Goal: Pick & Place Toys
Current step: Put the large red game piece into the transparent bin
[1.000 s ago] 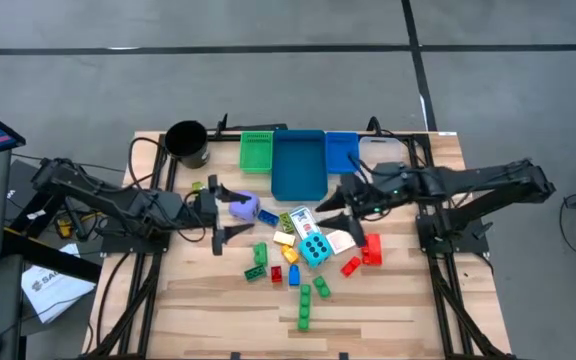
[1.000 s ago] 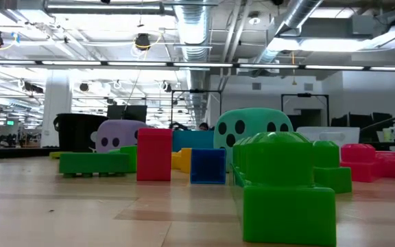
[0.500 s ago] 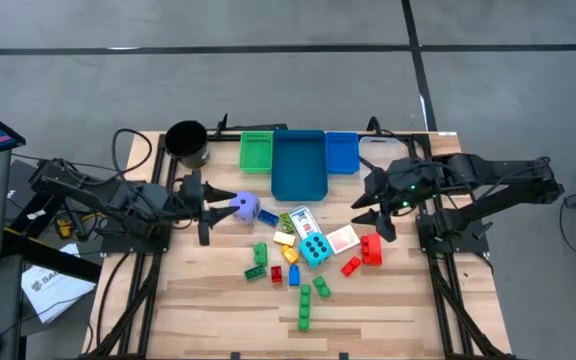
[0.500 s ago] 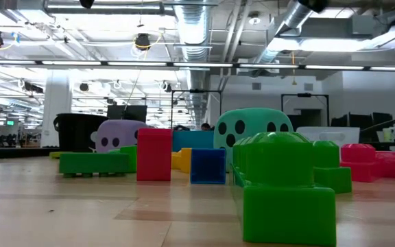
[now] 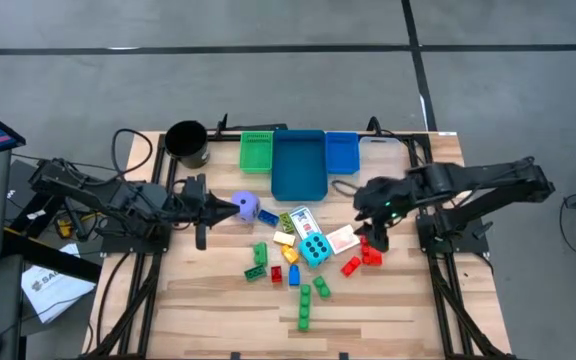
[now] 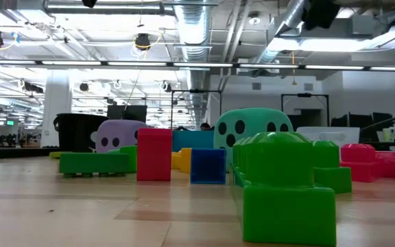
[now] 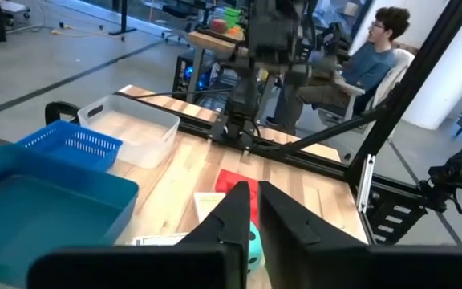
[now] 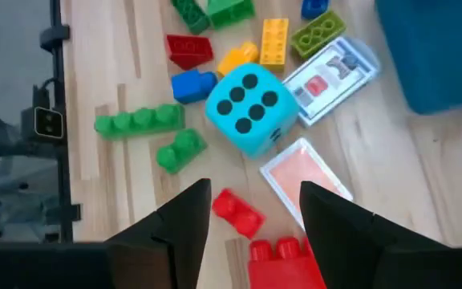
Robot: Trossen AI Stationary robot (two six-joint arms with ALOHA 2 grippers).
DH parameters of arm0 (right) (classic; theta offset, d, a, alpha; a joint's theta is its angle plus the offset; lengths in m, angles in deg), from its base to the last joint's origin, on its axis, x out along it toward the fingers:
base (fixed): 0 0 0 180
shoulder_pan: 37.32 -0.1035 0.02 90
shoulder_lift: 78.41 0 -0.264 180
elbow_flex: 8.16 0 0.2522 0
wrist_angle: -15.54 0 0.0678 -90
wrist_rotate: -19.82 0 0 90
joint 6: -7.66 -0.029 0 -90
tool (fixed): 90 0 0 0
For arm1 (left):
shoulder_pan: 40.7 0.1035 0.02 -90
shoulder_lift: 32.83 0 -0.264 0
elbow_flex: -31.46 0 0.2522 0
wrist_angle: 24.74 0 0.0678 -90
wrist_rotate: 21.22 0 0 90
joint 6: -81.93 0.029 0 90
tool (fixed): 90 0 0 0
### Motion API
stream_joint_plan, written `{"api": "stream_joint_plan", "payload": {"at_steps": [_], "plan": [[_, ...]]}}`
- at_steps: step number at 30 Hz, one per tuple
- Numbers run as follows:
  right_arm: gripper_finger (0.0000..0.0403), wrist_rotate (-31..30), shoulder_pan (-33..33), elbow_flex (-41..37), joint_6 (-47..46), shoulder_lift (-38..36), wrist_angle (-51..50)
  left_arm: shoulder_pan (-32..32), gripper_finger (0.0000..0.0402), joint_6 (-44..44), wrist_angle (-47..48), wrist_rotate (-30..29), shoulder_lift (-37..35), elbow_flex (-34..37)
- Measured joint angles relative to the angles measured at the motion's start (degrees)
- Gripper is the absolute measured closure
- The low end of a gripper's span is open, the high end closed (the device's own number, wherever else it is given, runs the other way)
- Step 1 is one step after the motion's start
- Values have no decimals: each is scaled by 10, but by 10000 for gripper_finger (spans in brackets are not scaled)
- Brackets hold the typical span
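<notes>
Dark fingers (image 8: 327,221) of the right gripper (image 5: 373,228) stand partly apart and empty, hanging over the red bricks (image 5: 370,250) near the worktop's right edge, with the orange-backed playing card (image 8: 307,172) and a smaller red brick (image 8: 237,213) showing between them. The left gripper (image 5: 218,210) has its fingers pressed together with nothing between them, tips just beside the purple die (image 5: 245,207) towards the left edge.

The toys lie crowded in the middle of the wooden table (image 5: 218,295): the cyan dotted die (image 5: 314,248) touches or nearly touches the card, with yellow, blue and green bricks (image 5: 307,305) around it. A descent here could, I judge, clip the card or nudge the die, since the red bricks sit so close to both. The left tips could shove the purple die away.

Open room lies along the front edge and both front corners; the blue bin (image 5: 298,163) and its neighbours line the back edge.
</notes>
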Motion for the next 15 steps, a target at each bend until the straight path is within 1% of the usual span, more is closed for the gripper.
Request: {"api": "stream_joint_plan", "payload": {"at_steps": [2,4,7,15], "plan": [[214,0,-7,1,-10,16,-20,3,390,0,-1,0,0,0],[215,-1,-12,1,-40,34,-41,7,393,0,-2,0,0,0],[229,-1,-23,-1,-70,65,-68,14,393,0,-6,0,0,0],[300,1,-71,0,-19,110,-52,34,381,14,-6,-1,0,0]]}}
